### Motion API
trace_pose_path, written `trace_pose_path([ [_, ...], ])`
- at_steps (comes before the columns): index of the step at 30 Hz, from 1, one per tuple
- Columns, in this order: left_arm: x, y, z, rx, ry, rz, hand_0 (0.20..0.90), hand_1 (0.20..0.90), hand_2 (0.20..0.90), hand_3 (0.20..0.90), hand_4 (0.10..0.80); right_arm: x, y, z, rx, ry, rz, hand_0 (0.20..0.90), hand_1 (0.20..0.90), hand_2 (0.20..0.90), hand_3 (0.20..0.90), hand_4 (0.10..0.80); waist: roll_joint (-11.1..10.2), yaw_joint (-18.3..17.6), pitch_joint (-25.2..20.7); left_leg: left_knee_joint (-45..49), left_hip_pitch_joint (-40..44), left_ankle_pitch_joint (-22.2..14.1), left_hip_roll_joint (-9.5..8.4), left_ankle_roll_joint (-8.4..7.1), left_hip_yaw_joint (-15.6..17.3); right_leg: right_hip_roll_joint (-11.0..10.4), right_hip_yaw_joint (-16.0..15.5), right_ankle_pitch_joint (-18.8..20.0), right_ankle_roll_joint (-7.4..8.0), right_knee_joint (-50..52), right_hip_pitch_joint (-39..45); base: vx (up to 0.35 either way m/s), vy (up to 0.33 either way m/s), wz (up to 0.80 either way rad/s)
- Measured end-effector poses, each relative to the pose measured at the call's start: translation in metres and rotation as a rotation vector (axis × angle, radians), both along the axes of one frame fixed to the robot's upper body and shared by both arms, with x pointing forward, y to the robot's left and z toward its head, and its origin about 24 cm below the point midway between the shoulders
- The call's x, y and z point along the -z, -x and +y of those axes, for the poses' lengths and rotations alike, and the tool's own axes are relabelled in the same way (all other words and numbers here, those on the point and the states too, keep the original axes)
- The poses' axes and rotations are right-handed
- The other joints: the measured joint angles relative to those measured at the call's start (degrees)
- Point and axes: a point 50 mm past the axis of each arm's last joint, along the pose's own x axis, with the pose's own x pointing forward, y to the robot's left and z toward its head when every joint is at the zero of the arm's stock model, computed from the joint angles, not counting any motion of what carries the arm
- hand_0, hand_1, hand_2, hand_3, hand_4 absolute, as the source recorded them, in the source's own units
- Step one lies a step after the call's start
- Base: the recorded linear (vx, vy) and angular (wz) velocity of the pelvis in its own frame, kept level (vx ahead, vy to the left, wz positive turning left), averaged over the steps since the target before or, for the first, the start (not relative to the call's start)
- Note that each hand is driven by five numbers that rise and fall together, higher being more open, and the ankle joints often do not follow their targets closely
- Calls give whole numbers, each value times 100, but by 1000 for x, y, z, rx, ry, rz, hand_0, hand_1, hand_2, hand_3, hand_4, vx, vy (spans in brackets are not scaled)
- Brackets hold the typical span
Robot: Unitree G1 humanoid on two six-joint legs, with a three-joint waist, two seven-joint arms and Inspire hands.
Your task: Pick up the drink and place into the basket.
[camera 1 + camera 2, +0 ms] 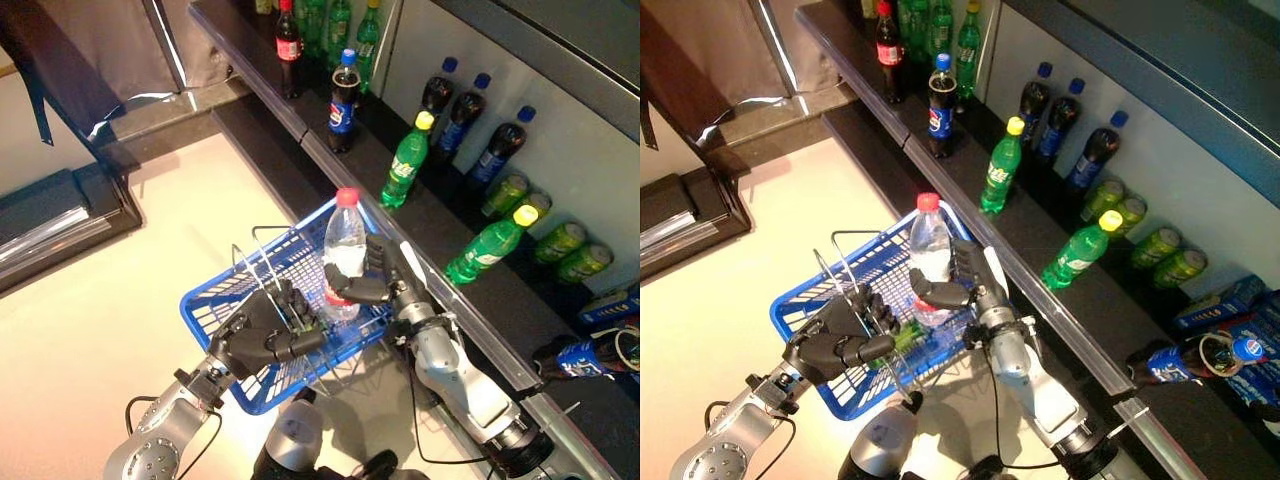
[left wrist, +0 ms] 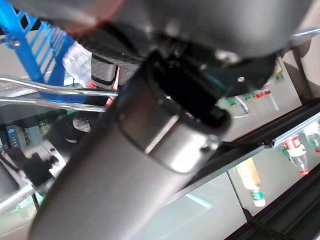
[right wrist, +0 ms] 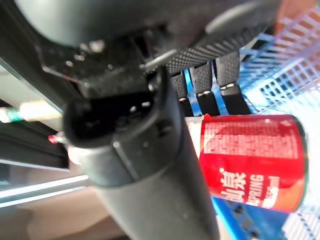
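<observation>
A clear water bottle (image 1: 343, 240) with a red cap and red label stands upright over the right side of the blue basket (image 1: 200, 318). My right hand (image 1: 378, 282) is shut round the bottle's lower half; its red label (image 3: 250, 160) shows in the right wrist view, with my fingers (image 3: 205, 85) wrapped round it. I cannot tell whether the bottle's base rests on the basket floor. My left hand (image 1: 262, 335) is curled round the basket's wire handles (image 1: 262, 262) at the near side. Something green (image 1: 906, 334) lies inside the basket by that hand.
A long dark shelf (image 1: 330, 165) runs along the right of the basket. On it stand a cola bottle (image 1: 343, 95), a green soda bottle (image 1: 405, 165) and dark bottles (image 1: 500, 145); another green bottle (image 1: 490, 245) stands by several green cans (image 1: 560, 245).
</observation>
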Motion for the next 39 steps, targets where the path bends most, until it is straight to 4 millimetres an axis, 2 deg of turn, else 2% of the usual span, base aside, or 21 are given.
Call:
trace_pose_path([
  [4,3,2,-2,1,13,18,300,300,300,200,100,16,9,4,7,-54,79,300,300,300,200,100,0,3,0,-10,77,0,-10,0,-2,-1,-21,-6,14,-10,101,69,45,3],
  [8,7,6,-1,-4,13,41,300,300,300,200,100,44,19,9,32,-149,232,300,300,300,200,100,0,-5,-1,-41,151,-11,-28,10,1,-31,-49,-37,27,-12,177,39,37,4],
  [10,10,9,0,-6,12,57,300,300,300,200,100,66,26,13,60,-226,357,300,300,300,200,100,0,-6,-1,-43,155,-11,-42,11,0,-54,-52,-44,20,15,176,26,43,2],
  [13,13,11,-1,5,6,80,300,300,300,200,100,88,37,16,87,-272,460,300,300,300,200,100,6,4,2,-40,144,-10,-57,11,-5,-83,-62,-55,35,65,161,3,11,1],
  [15,16,16,0,2,7,103,300,300,300,200,100,95,45,18,78,-273,491,300,300,300,200,100,9,-9,1,-52,88,-17,-63,10,-17,-87,-79,-57,36,71,157,19,15,4],
  [19,18,18,1,0,1,115,300,300,300,200,100,99,49,22,68,-274,507,300,300,300,200,100,11,27,1,-74,85,-20,-57,24,-67,-102,-157,-77,40,76,160,34,10,10],
  [25,18,18,1,1,1,115,300,300,300,200,100,100,43,28,85,-340,500,300,300,300,200,100,13,76,1,5,85,0,-134,27,-153,-153,-216,-127,99,167,191,47,11,7],
  [28,20,20,-1,39,-30,117,300,300,300,200,100,105,37,29,102,-339,516,300,300,300,200,100,13,76,0,12,100,-2,-135,24,-213,-168,-325,-163,81,164,273,71,22,13],
  [33,23,21,-2,88,-92,111,300,300,300,200,100,113,39,28,117,-327,548,300,300,300,200,100,30,207,-5,10,104,-57,-151,3,-283,-178,-392,-194,82,174,369,115,22,11],
  [34,23,20,-3,111,-104,116,300,300,300,200,100,116,40,30,126,-341,567,300,300,300,200,100,-7,203,-25,23,117,-62,-169,13,-325,-192,-319,-241,145,148,479,112,14,32],
  [39,25,22,-5,150,-139,129,300,300,300,200,100,123,41,38,153,-401,625,300,300,300,200,100,-30,230,-41,160,199,-57,-217,47,-308,-236,-320,-366,218,151,702,116,16,24],
])
